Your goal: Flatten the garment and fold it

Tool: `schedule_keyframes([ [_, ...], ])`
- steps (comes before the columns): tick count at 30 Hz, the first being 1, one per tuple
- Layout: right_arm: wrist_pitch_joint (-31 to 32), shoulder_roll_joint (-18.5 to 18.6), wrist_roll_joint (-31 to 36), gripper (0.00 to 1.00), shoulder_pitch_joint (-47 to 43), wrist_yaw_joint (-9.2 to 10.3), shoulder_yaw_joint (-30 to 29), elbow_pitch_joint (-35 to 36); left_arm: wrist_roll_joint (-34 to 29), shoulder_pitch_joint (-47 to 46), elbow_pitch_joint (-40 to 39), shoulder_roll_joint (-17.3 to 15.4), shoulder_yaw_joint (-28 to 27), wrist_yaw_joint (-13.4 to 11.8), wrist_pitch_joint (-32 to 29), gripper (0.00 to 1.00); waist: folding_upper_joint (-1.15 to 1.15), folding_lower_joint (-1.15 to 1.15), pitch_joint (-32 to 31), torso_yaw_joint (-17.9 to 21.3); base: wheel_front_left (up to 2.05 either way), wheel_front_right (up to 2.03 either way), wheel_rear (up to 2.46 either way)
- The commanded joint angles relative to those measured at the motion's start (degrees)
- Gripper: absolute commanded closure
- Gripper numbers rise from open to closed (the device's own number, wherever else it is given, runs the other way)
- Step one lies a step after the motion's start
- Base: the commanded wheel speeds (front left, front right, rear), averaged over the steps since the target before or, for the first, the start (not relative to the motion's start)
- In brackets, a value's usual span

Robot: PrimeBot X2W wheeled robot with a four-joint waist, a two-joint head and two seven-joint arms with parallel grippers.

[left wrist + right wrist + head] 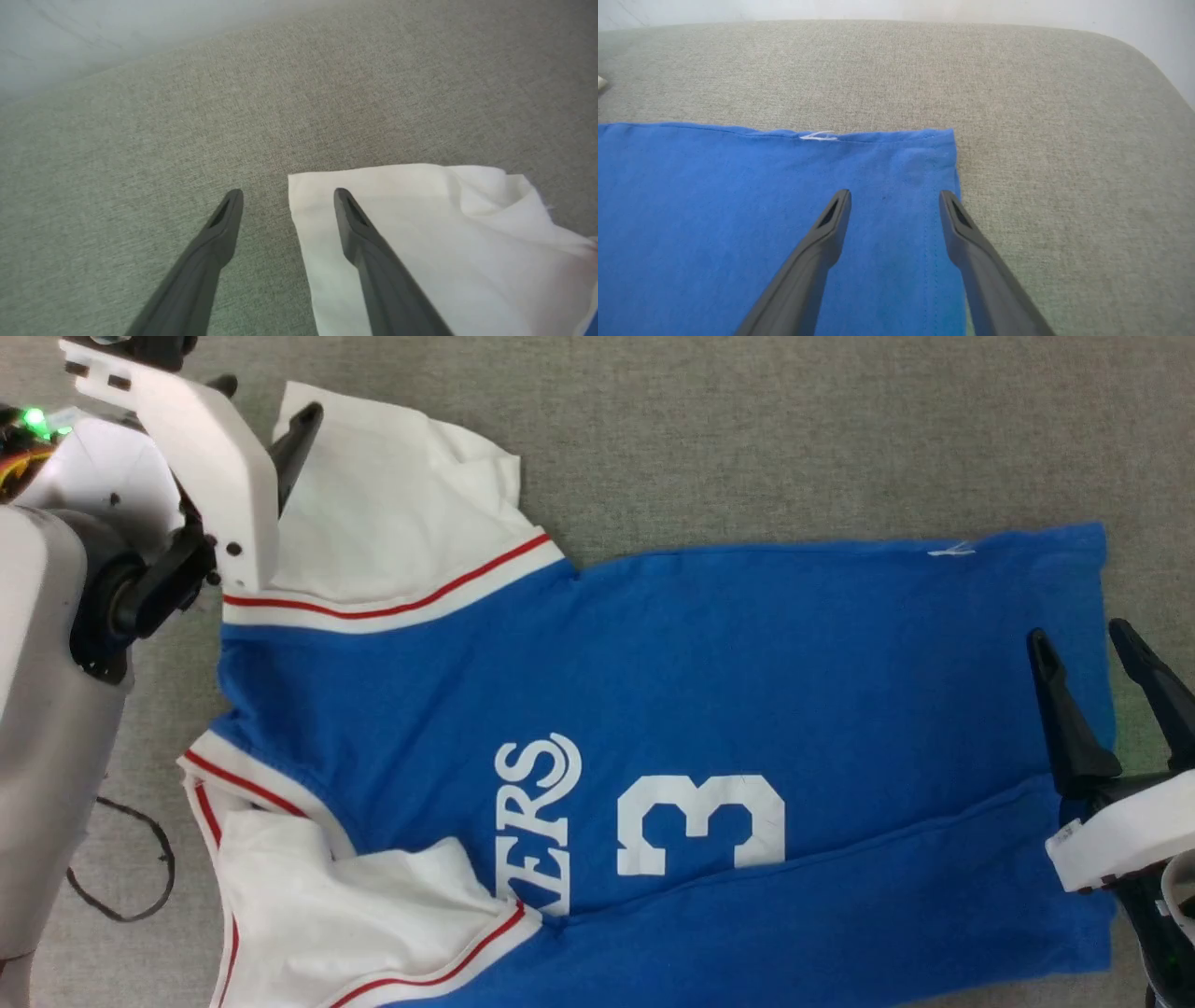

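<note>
Garment (700,663) on cushion (747,429), left hand (287,193) over sleeve (420,224) edge, right hand (894,193) over hem (945,158)

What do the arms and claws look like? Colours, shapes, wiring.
The left claw and right claw match: two long tapering dark grey fingers, slotted near the tips, on white angular plastic mounts. The left forearm is pale and rounded with a dark joint; a green light and coloured wires sit beside it.

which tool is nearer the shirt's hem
Right. The right tool is over the hem, fingers spread across its edge. The left tool is at the shirt's opposite end, open at the corner of the far white sleeve.
</note>
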State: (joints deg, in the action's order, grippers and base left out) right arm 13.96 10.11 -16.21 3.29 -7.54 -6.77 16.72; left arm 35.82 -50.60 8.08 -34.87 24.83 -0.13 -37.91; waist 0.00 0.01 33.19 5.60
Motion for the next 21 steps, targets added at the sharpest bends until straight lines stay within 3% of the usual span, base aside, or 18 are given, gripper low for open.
schedule_keyframes([
  [1, 0.0, 0.1, -0.3, 0.0, 0.7, 0.05, 0.0, -0.1, 0.6, 0.4, 0.3, -0.4, 0.2, -0.3, -1.0, 0.0, 0.0, -0.01, 1.0, 0.9, 0.0, 0.0, 0.0],
  [5, 0.2, 0.2, -0.3, 0.0, 0.6, 0.05, -0.2, -0.2, 1.7, 1.5, 0.3, -0.8, 0.9, -0.8, -4.3, 0.0, 0.0, -0.01, 1.5, 1.1, 0.0, 0.0, 0.0],
  [6, 0.2, 0.2, -0.3, 0.0, 0.6, 0.05, -0.2, -0.2, 1.8, 1.8, 0.3, -0.9, 1.2, -0.8, -5.0, 0.38, 0.0, -0.01, 1.5, 1.1, 0.0, 0.0, 0.0],
  [7, 0.3, 0.2, -0.3, 0.0, 0.7, 0.05, -0.1, -0.2, 1.8, 2.1, 0.2, -1.1, 1.5, -0.7, -5.6, 1.0, 0.0, -0.01, 1.5, 1.1, 0.0, 0.0, 0.0],
  [12, 1.0, 1.7, -0.5, 0.0, 2.1, 0.05, 0.9, 0.1, 1.8, 3.0, -0.2, -1.0, 1.9, -0.6, -4.6, 1.0, 0.0, -0.01, 0.7, 1.2, 0.0, 0.0, 0.0],
  [21, 4.2, 8.6, -1.4, 0.0, 11.5, 0.05, -1.1, -0.2, 0.2, 3.2, 0.4, -0.1, 1.2, -0.1, 3.2, 1.0, 0.0, -0.01, -1.0, -0.1, 0.0, 0.0, 0.0],
])
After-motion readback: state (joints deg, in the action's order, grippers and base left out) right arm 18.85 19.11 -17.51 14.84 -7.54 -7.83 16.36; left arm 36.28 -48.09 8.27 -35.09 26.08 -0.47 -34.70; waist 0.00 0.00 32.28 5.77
